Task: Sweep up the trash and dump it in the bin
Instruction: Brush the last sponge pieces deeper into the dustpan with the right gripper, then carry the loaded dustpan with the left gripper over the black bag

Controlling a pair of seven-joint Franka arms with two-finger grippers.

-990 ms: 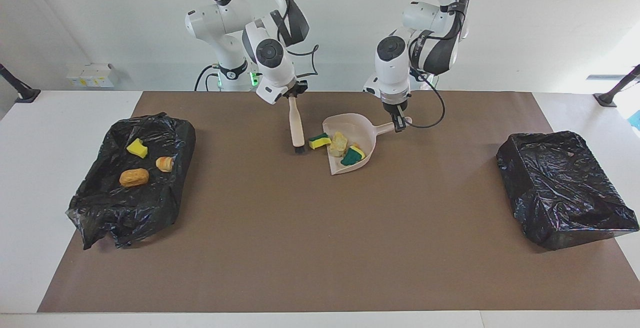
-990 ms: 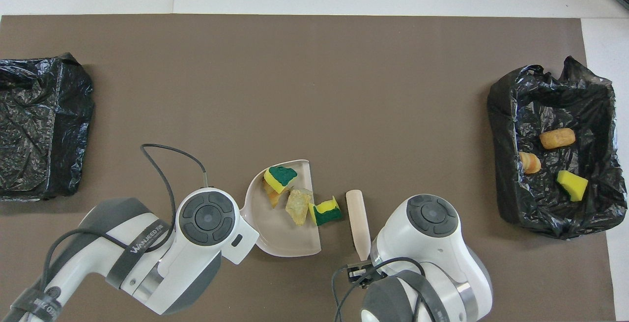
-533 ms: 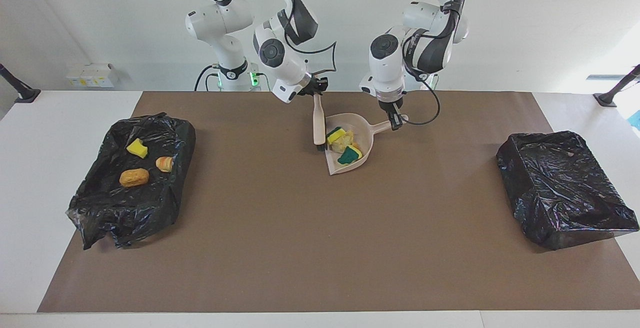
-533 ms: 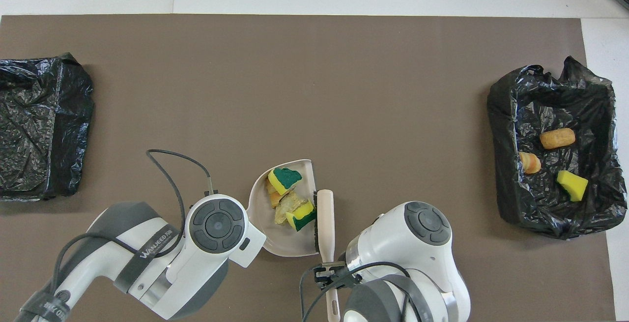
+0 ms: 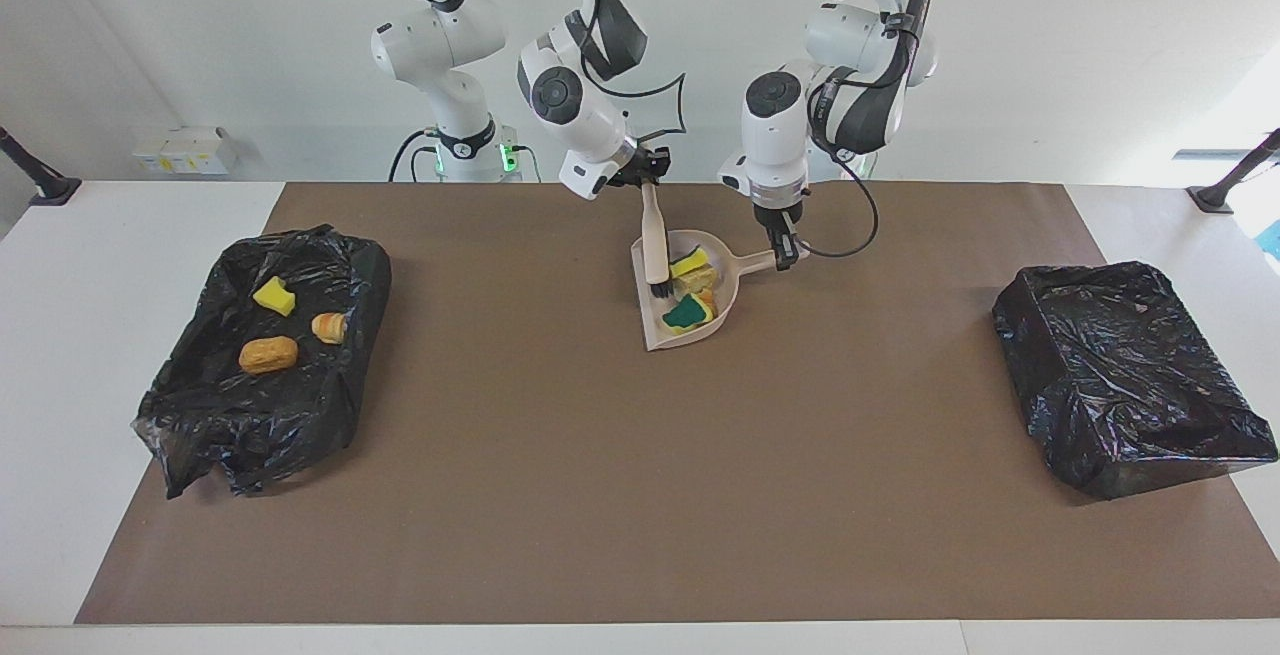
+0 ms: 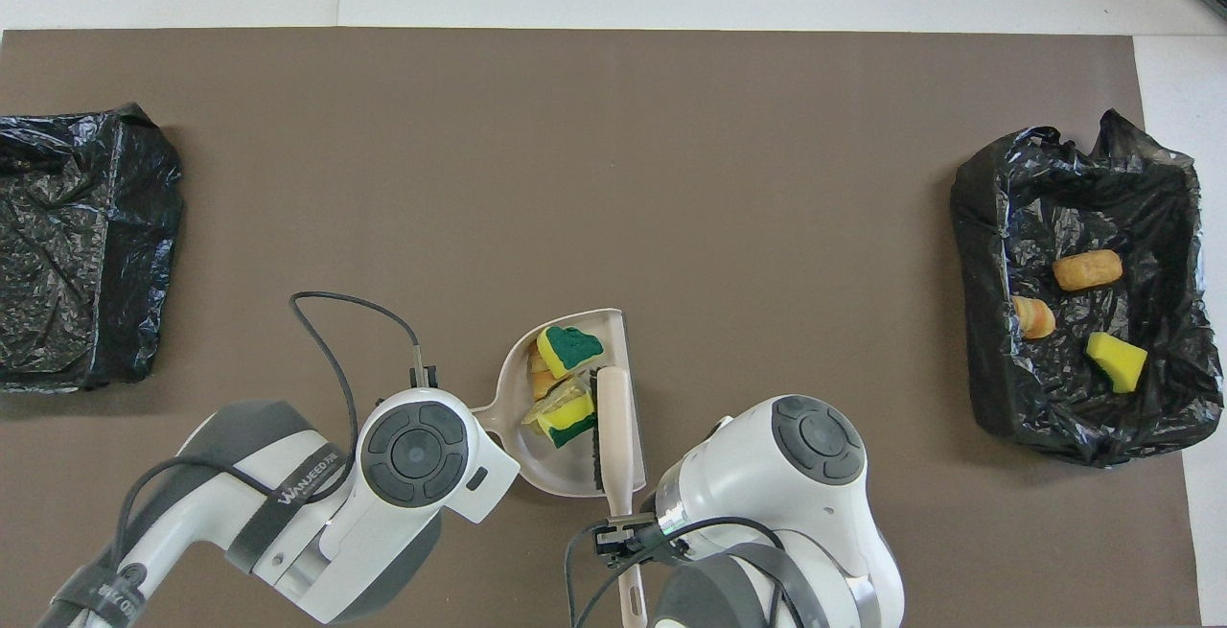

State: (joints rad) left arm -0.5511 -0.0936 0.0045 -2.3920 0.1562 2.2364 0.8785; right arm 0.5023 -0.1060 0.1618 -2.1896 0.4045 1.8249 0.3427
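two grippers at work: right gripper [image 5: 645, 175] clamps the brush [image 5: 655, 240], left gripper [image 5: 785, 253] grips the dustpan [image 5: 655, 337] handle; trash [image 5: 690, 287] lies inside it. keep bristles low, pan lip flat on the table.

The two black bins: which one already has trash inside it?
The black bin at the right arm's end of the table: three scraps lie in it. The other bin, at the left arm's end, shows only its black liner.
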